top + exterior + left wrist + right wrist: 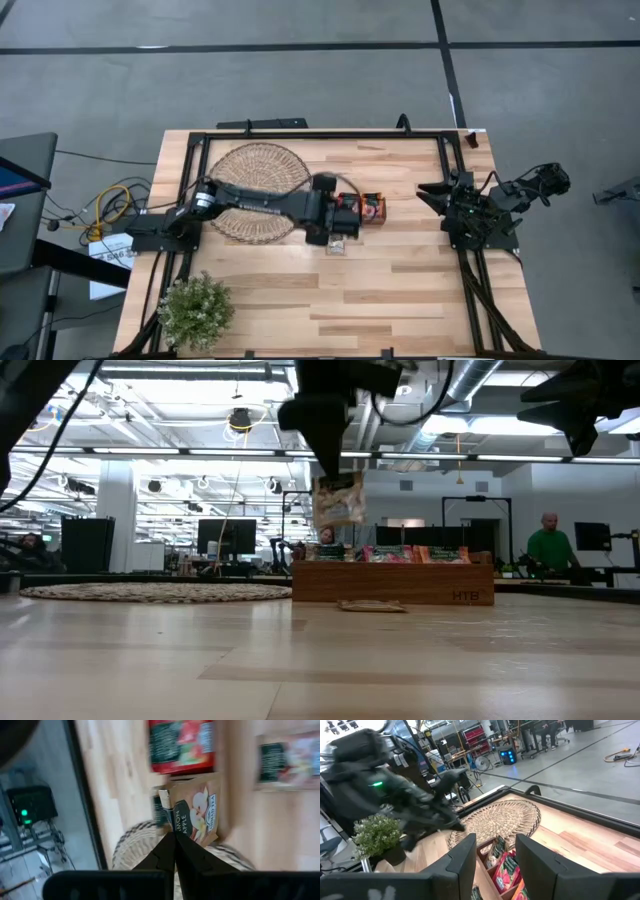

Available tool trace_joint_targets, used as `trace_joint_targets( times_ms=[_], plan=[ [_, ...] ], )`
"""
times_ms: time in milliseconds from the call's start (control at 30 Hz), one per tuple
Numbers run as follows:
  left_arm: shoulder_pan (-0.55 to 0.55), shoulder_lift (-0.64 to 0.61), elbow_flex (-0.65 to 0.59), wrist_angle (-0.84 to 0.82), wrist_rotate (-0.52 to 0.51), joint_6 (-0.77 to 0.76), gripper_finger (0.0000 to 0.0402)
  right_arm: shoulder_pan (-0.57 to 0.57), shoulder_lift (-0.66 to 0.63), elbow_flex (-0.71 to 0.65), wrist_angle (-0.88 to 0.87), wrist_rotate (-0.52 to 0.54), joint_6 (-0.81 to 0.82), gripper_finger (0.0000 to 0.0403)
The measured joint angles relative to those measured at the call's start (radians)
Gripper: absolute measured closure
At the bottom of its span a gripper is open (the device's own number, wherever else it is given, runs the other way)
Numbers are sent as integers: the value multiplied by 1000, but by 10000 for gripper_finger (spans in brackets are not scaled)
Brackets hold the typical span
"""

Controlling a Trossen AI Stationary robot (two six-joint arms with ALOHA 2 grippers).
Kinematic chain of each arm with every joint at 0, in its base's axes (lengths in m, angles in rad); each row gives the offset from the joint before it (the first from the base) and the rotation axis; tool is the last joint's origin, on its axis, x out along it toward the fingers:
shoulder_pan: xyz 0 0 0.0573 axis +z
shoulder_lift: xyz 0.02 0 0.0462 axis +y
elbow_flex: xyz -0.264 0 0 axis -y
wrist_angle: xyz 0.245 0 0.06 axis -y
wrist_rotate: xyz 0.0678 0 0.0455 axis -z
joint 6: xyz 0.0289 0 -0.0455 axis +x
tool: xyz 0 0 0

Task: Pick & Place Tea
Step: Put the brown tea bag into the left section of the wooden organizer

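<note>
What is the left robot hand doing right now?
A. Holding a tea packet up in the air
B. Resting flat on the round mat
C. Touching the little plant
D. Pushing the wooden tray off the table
A: the left gripper is shut on a tea packet, and the low view shows the packet hanging in the air above the tray.

1 pale tea sachet hangs pinched, another lies flat.
</note>
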Motion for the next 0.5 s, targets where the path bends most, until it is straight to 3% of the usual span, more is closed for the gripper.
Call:
trace_joint_targets(
  times_ms=[500],
  plan=[
    [114,83,1,13,45,78,401,0,0,0,-2,0,0,274]
  ],
)
